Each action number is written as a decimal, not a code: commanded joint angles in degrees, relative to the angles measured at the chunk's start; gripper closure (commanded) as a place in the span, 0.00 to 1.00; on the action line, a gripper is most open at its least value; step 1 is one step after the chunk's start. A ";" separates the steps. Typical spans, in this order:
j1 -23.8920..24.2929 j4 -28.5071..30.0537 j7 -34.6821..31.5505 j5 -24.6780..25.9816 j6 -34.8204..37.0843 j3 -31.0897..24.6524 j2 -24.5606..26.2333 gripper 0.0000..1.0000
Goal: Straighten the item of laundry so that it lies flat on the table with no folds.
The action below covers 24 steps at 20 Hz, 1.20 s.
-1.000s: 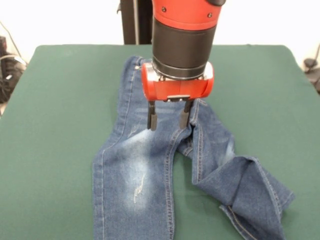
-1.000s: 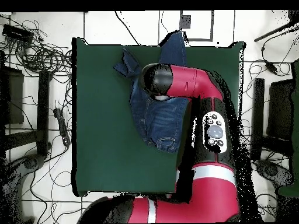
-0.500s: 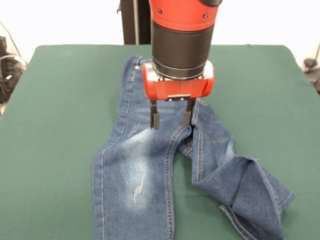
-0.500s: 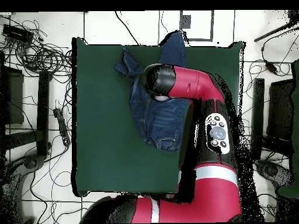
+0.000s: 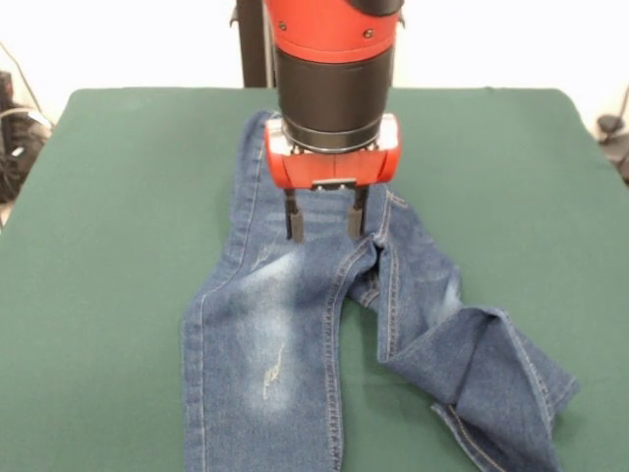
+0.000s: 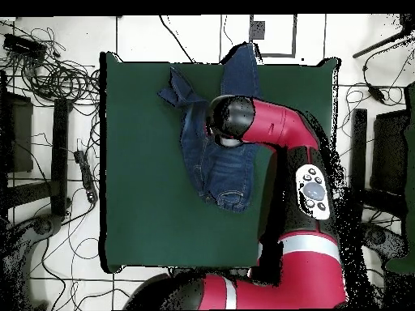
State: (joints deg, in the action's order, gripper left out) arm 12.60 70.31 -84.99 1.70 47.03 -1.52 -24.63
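The blue denim jeans (image 5: 265, 334) lie on the dark green table (image 5: 118, 197), waistband at the far side. The leg on the picture's left lies straight and runs off the near edge. The other leg is folded over on itself at the lower right (image 5: 491, 374). My gripper (image 5: 322, 222) hangs open and empty just above the upper thigh and crotch, its fingers (image 5: 291, 224) apart. In the overhead view the arm's wrist (image 6: 231, 117) hides the gripper above the jeans (image 6: 219, 166), and the folded leg (image 6: 180, 89) points to the upper left on the table (image 6: 138, 178).
The robot's pedestal pole (image 5: 254, 44) stands behind the table's far edge. Cables (image 6: 57, 77) and dark stands lie on the floor around the table. Bare green table surface spreads to both sides of the jeans.
My gripper has shifted to the picture's left in the front view, still open. The jeans have not moved.
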 commanded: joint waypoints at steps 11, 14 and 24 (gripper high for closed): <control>-7.56 5.89 -12.13 -0.52 -0.51 -1.50 0.32 0.00; -8.73 7.37 -12.80 -0.40 -0.92 -0.49 -0.94 0.00; -8.50 15.86 -11.43 1.08 -9.92 0.75 -3.86 0.00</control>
State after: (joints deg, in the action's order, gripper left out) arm 4.92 75.03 -84.99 1.56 43.84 -0.18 -28.35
